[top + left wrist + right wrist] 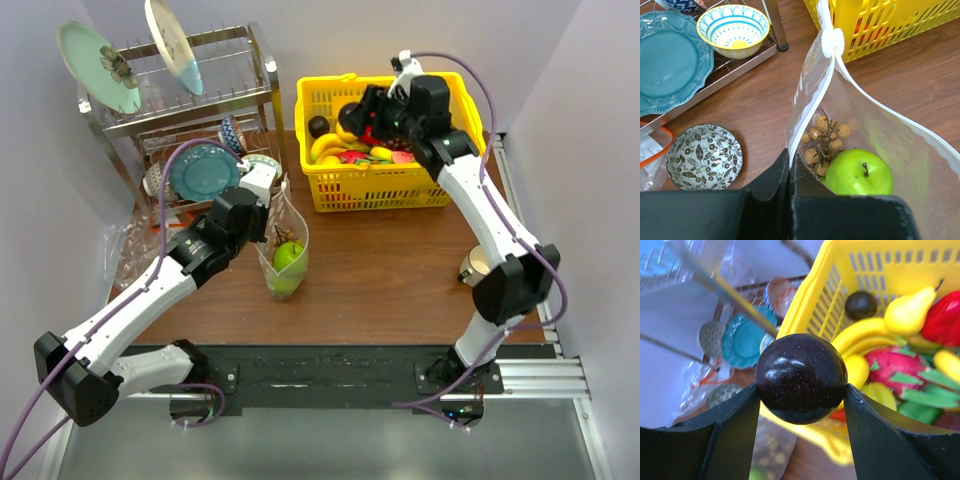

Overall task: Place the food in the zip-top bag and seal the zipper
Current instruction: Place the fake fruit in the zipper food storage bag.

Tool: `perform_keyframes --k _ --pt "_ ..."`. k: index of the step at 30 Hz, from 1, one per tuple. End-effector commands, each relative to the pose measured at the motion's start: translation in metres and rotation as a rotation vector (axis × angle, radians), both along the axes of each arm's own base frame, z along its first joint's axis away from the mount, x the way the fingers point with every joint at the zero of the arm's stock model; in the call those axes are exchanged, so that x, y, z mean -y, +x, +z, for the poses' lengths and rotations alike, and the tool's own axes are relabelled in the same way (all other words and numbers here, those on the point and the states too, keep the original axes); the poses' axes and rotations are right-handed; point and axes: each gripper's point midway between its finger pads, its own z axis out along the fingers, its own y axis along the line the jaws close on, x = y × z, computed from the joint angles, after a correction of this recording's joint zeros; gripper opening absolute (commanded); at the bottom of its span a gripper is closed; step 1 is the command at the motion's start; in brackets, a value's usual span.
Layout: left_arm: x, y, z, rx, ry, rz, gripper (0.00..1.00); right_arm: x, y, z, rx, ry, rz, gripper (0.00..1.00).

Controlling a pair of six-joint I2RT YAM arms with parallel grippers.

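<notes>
The zip-top bag [287, 235] stands open on the table left of centre, and my left gripper [268, 232] is shut on its rim. In the left wrist view the fingers [775, 175] pinch the white zipper [812, 107] strip. Inside the bag lie a green apple [860, 172] and a cluster of small tan balls [825, 140]. My right gripper [358, 112] hovers over the yellow basket [380, 185]. It is shut on a glossy dark round fruit [801, 377], held between both fingers [735, 430] above the basket's near-left corner.
In the basket [805, 305] lie bananas [860, 335], a yellow pear [907, 312], a pink dragon fruit [892, 365], a red piece and another dark ball [861, 305]. A dish rack [180, 110] with plates stands at the back left. A patterned dish [704, 156] lies beside the bag. A cup [475, 265] sits right.
</notes>
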Motion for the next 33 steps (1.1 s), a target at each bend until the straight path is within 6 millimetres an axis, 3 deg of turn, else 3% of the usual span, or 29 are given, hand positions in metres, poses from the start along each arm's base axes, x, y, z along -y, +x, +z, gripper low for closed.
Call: perform_keyframes --k 1,2,4,8,16,22,30,33 --pt "0.009 0.007 0.031 0.058 -0.068 -0.012 0.00 -0.032 -0.061 0.014 0.036 0.055 0.174 0.58" --pt "0.010 0.006 0.031 0.049 -0.067 -0.016 0.00 -0.037 -0.074 0.004 0.024 0.040 0.201 0.58" --pt "0.013 0.005 0.035 0.047 -0.079 -0.026 0.00 -0.056 -0.102 0.002 0.030 0.027 0.268 0.58" --pt "0.016 0.004 0.037 0.045 -0.097 -0.046 0.00 -0.076 -0.159 -0.007 0.039 0.032 0.364 0.59" --pt "0.023 0.006 0.032 0.029 -0.107 -0.059 0.00 -0.097 -0.227 -0.020 0.066 0.037 0.509 0.59" --pt "0.027 0.007 0.037 0.035 -0.126 -0.068 0.00 -0.108 -0.244 -0.044 0.045 -0.031 0.573 0.59" --pt "0.032 0.007 0.046 0.031 -0.159 -0.076 0.00 -0.118 -0.229 -0.049 0.040 -0.061 0.551 0.60" --pt "0.032 0.006 0.047 0.030 -0.159 -0.077 0.00 -0.115 -0.214 -0.058 0.022 -0.101 0.477 0.69"
